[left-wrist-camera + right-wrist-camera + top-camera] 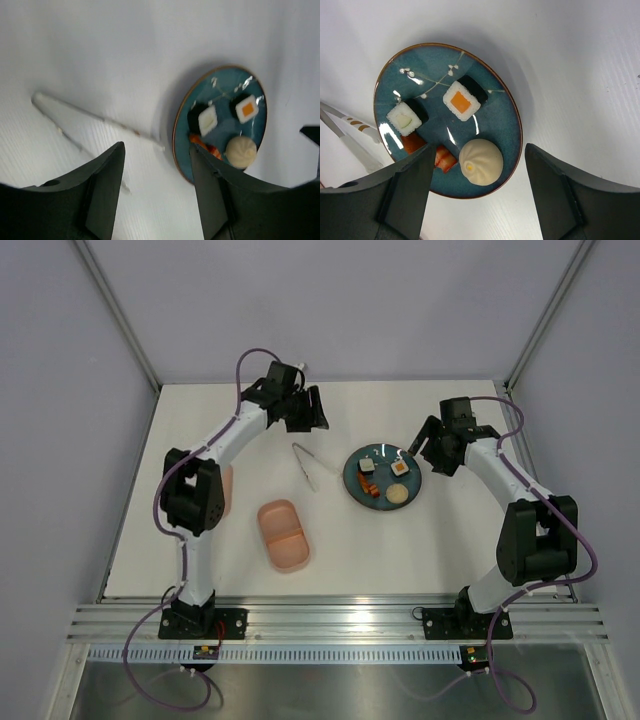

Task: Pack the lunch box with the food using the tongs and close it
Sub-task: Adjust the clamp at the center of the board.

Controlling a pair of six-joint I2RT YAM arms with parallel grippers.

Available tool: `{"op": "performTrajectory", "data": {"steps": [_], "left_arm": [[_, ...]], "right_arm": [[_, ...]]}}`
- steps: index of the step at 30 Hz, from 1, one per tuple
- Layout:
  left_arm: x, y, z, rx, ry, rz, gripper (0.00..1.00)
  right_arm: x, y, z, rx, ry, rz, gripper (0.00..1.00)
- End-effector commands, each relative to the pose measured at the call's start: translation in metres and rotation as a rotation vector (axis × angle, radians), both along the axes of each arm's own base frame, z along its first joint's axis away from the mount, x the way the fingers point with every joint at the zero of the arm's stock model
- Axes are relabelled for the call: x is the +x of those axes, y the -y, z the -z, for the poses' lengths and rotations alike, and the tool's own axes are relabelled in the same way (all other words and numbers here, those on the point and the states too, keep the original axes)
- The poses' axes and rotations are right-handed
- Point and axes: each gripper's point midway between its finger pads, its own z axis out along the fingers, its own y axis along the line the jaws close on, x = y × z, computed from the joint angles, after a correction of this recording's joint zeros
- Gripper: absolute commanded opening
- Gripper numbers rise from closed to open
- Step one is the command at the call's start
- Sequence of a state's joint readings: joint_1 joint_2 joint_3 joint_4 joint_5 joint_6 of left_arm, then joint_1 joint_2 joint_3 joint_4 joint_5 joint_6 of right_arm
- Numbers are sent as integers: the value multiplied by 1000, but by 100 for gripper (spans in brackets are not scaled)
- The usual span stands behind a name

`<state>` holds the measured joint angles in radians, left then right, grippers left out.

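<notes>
The open pink lunch box lies at the table's front centre, both compartments bare. Its lid peeks out from behind my left arm. The thin tongs lie flat between the box and the teal plate. The food sits on the plate: an orange-topped rice roll, a pale-topped roll, red sausage bits and a beige bun. My left gripper hovers open above the table by the tongs. My right gripper hangs open over the plate, holding nothing.
White table bounded by grey walls and metal posts at the back corners. The arm bases stand on the rail at the near edge. The left arm's elbow overhangs the lid.
</notes>
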<state>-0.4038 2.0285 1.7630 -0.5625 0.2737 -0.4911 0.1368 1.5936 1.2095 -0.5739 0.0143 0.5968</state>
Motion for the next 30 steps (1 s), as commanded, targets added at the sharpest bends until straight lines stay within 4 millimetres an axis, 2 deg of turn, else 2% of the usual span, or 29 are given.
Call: {"op": "performTrajectory", "data": {"steps": [1,2,3,5,8,13,17,20,21,26,27,28,29,30], "left_arm": [[42,3,18,57,25,7,60],[48,10,20,42,12,24,60],[64,19,25,23,14,27,61],[68,24,34,8,-22,29,61],[76,20,45,3,-33,-3,62],[72,3,71,17,-106,-47,65],[59,-11,92,56,-180,-79,65],[49,-23,100,78,-204,-97,65],[39,-28,105,90,-229,-101,65],[15,-52,117,148,-277,-136,63],[3,-61,126,176,-310,-148,63],[1,-65,115,177,-283,-159,63],[-2,-74,114,203,-275,-179,63],[-13,-83,122,226,-291,-187,63]], "right_arm": [[-3,-2,-17,3,42,-14,80],[-4,-2,-17,2,42,-15,80],[-5,-2,-18,2,44,-15,80],[-5,0,-20,1,50,-11,80],[-7,-1,-22,4,53,-13,80],[-8,-2,-23,6,56,-14,80],[-9,-2,-21,11,52,-15,80],[-11,-1,-20,11,49,-13,80],[-11,-2,-20,11,52,-13,80],[-11,-3,-20,17,53,-9,80],[-11,-2,-20,18,54,-7,80],[-12,-2,-20,17,53,-9,80],[-12,-3,-22,18,59,-9,80],[-12,-2,-22,18,59,-9,80]]}}
